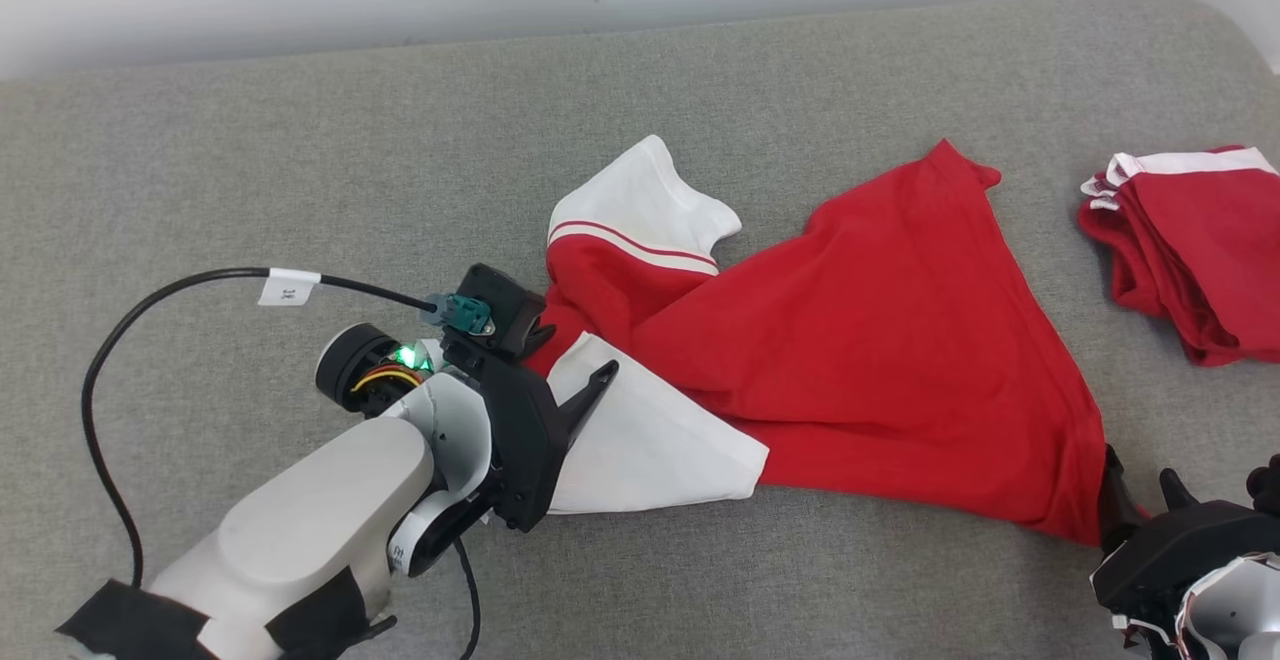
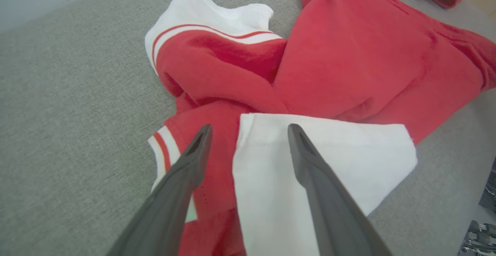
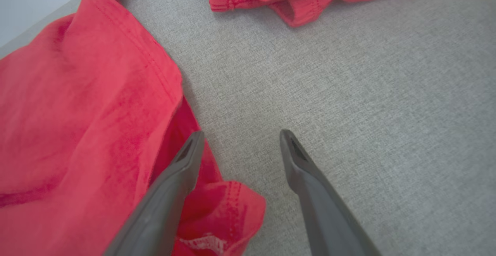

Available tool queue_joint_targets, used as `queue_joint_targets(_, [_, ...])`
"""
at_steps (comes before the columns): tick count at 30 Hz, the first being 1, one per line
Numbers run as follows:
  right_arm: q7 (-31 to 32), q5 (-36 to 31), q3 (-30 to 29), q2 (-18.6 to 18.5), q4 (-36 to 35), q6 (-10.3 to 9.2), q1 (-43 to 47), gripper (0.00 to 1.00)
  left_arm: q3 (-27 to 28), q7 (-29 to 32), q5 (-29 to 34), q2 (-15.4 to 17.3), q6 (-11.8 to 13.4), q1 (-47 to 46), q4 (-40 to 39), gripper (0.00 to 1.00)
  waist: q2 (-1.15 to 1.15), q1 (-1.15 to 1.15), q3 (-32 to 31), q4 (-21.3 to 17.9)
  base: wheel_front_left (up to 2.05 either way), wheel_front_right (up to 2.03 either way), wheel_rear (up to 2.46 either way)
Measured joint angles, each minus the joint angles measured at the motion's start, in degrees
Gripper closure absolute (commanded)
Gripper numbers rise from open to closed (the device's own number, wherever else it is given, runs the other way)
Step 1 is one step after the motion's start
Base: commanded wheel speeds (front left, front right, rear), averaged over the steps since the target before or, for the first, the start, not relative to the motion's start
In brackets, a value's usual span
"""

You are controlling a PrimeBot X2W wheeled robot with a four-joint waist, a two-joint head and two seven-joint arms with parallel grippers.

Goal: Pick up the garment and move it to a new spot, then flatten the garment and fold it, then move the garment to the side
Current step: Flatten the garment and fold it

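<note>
Red-and-white garment (image 1: 880,340) lying loose on grey cushion (image 1: 300,140), near the middle. Left gripper (image 2: 250,130) with 2 fingers wide apart over white sleeve (image 2: 329,163), gripping nothing. Right gripper (image 3: 241,135) also wide apart at red hem corner, empty. Another red pile (image 1: 1190,250) well apart, far right.

Pale grey-white left forearm (image 1: 320,510) with black tape bands (image 1: 120,628) at 7 o'clock, black cable (image 1: 150,298) bearing a white tag (image 1: 289,287), teal connector (image 1: 462,314), green light (image 1: 408,357), left gripper (image 2: 250,130) with long dark-grey tapered fingers (image 2: 174,194), black right wrist housing (image 1: 1185,545) at 5 o'clock
</note>
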Motion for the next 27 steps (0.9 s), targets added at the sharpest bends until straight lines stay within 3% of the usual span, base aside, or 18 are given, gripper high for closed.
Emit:
queue_joint_targets(2, [0.00,0.00,0.26,0.00,0.01,0.00,-0.03,0.00,-0.01,0.53,-0.42,0.25,0.11,0.15,-0.23,0.13,0.00,0.00,0.04,-0.08,0.00,0.00,0.00])
queue_joint_targets(4, [0.00,0.02,0.52,-0.01,0.02,0.00,-0.08,0.00,0.00,0.54,-0.75,0.25,0.26,0.32,-0.43,0.17,0.00,0.00,0.12,-0.23,0.00,0.00,0.00])
queue_joint_targets(5, [0.00,0.02,0.52,-0.01,0.02,0.00,-0.08,0.00,0.00,0.54,-0.75,0.25,0.26,0.32,-0.43,0.29,0.00,0.00,0.12,-0.23,0.00,0.00,0.00])
queue_joint_targets(7, [-0.01,0.19,0.62,0.00,0.08,0.00,-0.10,0.00,0.00,0.70,-0.94,0.22,0.33,0.34,-0.45,0.35,0.00,0.00,0.21,-0.44,0.00,0.00,0.00])
queue_joint_targets(9, [-0.03,0.20,0.64,0.00,0.11,0.00,-0.10,0.00,0.00,0.58,-0.98,0.18,0.44,0.34,-0.33,0.53,0.00,0.00,0.26,-0.67,0.00,0.00,0.00])
queue_joint_targets(10, [-0.10,0.20,0.63,-0.01,0.12,0.00,-0.09,0.00,0.00,0.42,-0.97,0.16,0.47,0.34,-0.25,0.58,0.00,0.00,0.27,-0.79,0.00,0.00,0.00])
queue_joint_targets(11, [-0.11,0.20,0.62,-0.01,0.14,0.00,-0.08,0.00,0.00,0.15,-0.96,0.16,0.47,0.33,-0.16,0.73,0.00,0.00,0.26,-0.90,0.00,0.00,0.00])
queue_joint_targets(14, [-0.12,0.19,0.45,-0.01,0.14,0.00,-0.03,0.00,0.01,-0.64,-0.60,0.10,0.59,0.32,-0.03,0.81,0.00,0.00,0.08,-1.00,0.00,0.00,0.00])
queue_joint_targets(15, [-0.12,0.19,0.32,0.00,0.14,0.00,0.01,0.00,0.01,-0.64,-0.59,0.12,0.59,0.33,-0.04,0.92,0.00,0.00,-0.01,-0.96,0.00,0.00,0.00])
queue_joint_targets(17, [-0.12,0.15,0.07,-0.01,0.12,0.00,0.22,0.00,-0.01,-1.16,-0.37,0.19,0.75,0.34,-0.25,1.00,0.00,0.00,-0.23,-0.77,0.00,0.00,0.00])
queue_joint_targets(22, [0.16,-0.02,-0.07,0.00,-0.10,0.00,0.76,0.00,0.42,-4.55,0.73,1.07,1.59,1.49,-3.28,1.00,0.00,0.00,-1.12,0.04,0.00,0.00,0.00])
queue_joint_targets(27, [0.69,-0.27,-0.67,0.00,-1.04,0.00,1.70,0.00,0.53,-8.14,1.42,5.16,4.55,6.95,-12.48,1.00,0.00,0.00,-2.15,1.14,0.00,0.00,0.00])
